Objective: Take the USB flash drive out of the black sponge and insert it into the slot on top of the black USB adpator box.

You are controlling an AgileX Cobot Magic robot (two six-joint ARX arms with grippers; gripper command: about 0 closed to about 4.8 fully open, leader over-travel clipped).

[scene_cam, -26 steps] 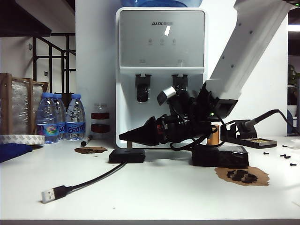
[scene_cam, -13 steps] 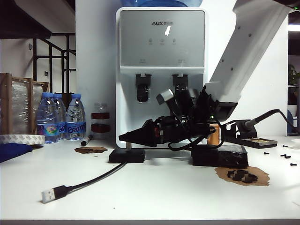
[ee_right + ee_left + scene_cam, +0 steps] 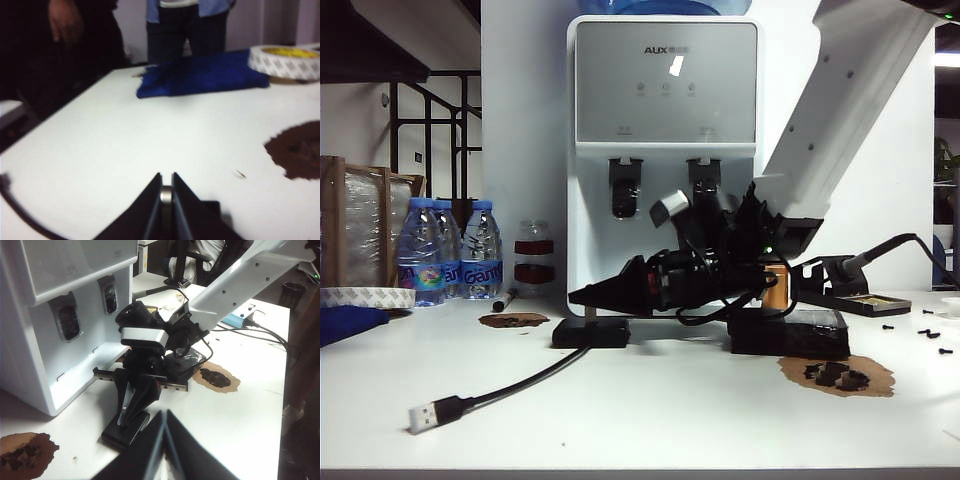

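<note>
Your left gripper [image 3: 162,440], jaws pressed together and empty, sits back from the black USB adpator box [image 3: 591,332]. Directly above that box, your right gripper [image 3: 575,294] pinches the USB flash drive [image 3: 165,194], long axis pointing down. The slot itself is not discernible; the black sponge [image 3: 790,334] lies well right.

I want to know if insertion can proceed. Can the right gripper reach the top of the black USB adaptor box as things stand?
Probably yes: the right gripper, shut on the USB flash drive, hangs just above the black USB adaptor box, nothing between them.
</note>
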